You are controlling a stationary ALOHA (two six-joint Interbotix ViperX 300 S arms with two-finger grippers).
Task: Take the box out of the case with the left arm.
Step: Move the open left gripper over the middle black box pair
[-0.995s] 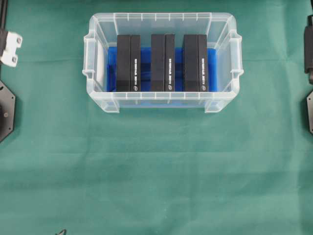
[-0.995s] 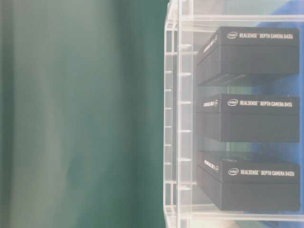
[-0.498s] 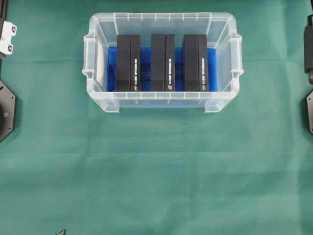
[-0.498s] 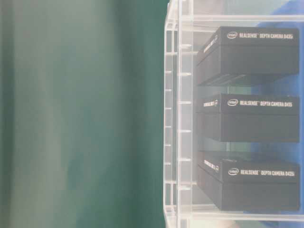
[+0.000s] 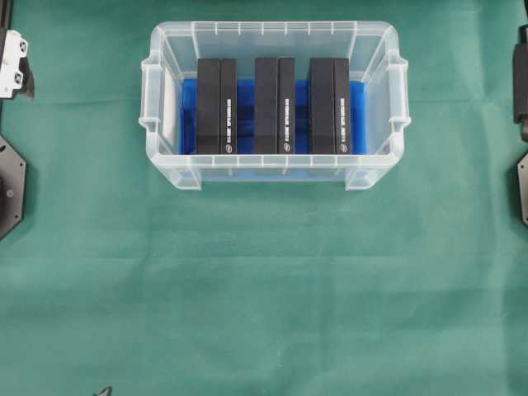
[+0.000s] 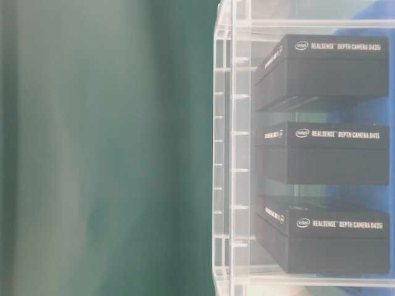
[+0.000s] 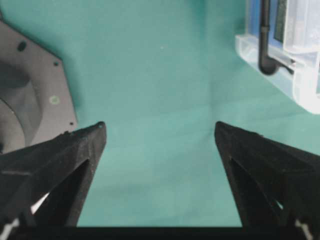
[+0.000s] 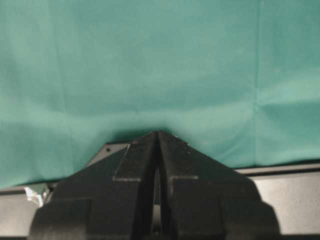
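**A:** Starting at the left edge, what is the left arm doing?

**B:** From overhead, only a bit of the left arm (image 5: 14, 64) is showing, at about nine to ten o'clock from the case (image 5: 275, 170), well apart from it. Its white fittings are peeking in at the frame edge, and a dark base plate (image 5: 10, 186) is sitting below it. In its own wrist view the left gripper (image 7: 160, 131) is pointing down at the green cloth (image 5: 264, 297), with its two black fingers (image 7: 70, 150) spreading wide and nothing lying between them. A corner of the case is showing at two o'clock in that view.

**A:** And the middle?

**B:** The case is resting on the cloth in the upper half of the overhead view. Three black boxes are standing in it on the blue lining, side by side with gaps between them: the left box (image 5: 216, 106), the middle box (image 5: 275, 105) and the right box (image 5: 330, 106). All three are sitting inside the walls, none of them lifted. The table-level view is showing them through the clear wall, printed faces outward.

**A:** The right side?

**B:** The right arm (image 5: 520, 78) is sitting at three o'clock from the case, at the frame edge, well apart from it. In its wrist view the right gripper (image 8: 158, 134) is also pointing down over the cloth, with its fingers (image 8: 137, 155) pressing together, tips meeting, gripping nothing.
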